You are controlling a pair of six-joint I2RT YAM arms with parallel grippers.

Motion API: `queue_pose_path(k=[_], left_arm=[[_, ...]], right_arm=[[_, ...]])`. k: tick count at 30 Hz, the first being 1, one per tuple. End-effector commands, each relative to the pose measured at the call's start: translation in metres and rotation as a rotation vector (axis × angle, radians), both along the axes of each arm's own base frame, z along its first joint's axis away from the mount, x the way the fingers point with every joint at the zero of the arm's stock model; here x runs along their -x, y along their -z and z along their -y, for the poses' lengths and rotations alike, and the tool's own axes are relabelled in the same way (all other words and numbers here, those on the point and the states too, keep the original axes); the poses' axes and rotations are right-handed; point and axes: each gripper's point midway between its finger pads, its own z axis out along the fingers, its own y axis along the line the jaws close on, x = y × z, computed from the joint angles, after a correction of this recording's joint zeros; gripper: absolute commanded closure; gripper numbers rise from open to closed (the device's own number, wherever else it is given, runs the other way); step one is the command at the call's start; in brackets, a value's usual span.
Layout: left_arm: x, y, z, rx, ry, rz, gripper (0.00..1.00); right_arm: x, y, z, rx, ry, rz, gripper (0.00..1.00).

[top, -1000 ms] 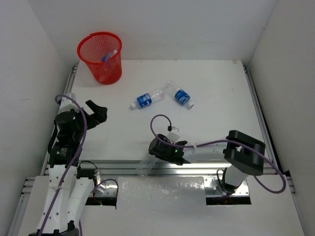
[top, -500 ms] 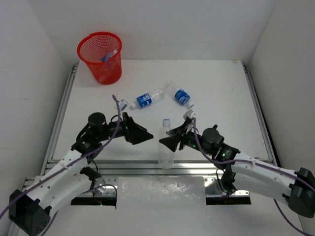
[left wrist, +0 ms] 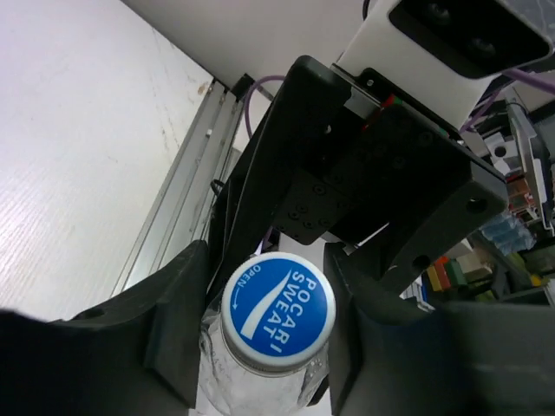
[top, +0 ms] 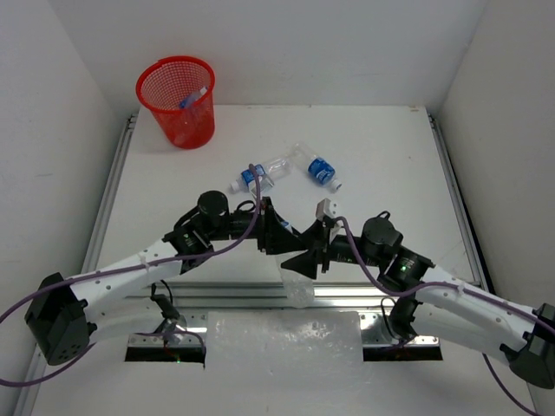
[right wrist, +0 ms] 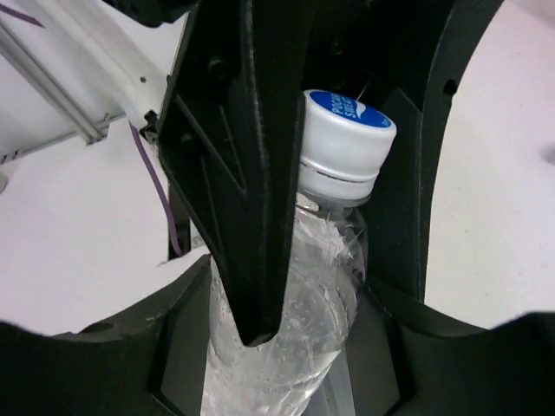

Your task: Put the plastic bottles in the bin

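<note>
We pinch one clear bottle (top: 297, 284) with both left gripper (left wrist: 269, 338) and right gripper (right wrist: 286, 347), well apart from the bin (top: 186, 126), seemingly handing it leftward for the drop.

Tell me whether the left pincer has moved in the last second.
Yes, the left pincer swung right, away from the bin, onto the upright bottle.

Probably a lab: white-walled booth (top: 347, 52), aluminium-railed table (top: 390, 147).

White table (top: 390, 156): two bottles (top: 319, 169), bin (top: 176, 102)
</note>
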Motion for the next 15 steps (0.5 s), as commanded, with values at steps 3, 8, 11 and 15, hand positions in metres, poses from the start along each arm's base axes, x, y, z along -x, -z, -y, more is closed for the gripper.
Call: queue_pose_path(k=[3,8,11,15], left_arm=[[-0.017,-0.038,0.005,0.063,-0.084,0.096,1.00],[-0.061,-0.041,-0.027,-0.034,-0.411,0.040,1.00],[-0.105,-0.049,-0.073,-0.092,-0.664,-0.021,1.00],[-0.154,-0.076,-0.148,-0.148,-1.012,-0.045,1.00]], right_arm=[[-0.007,-0.034,0.004,-0.054,0.037,0.109,0.51],[-0.035,-0.015,0.031,0.024,0.266,0.089,0.01],[-0.065,0.017,0.069,0.158,0.532,0.040,0.01],[-0.084,0.048,0.122,0.303,0.824,-0.026,0.01]])
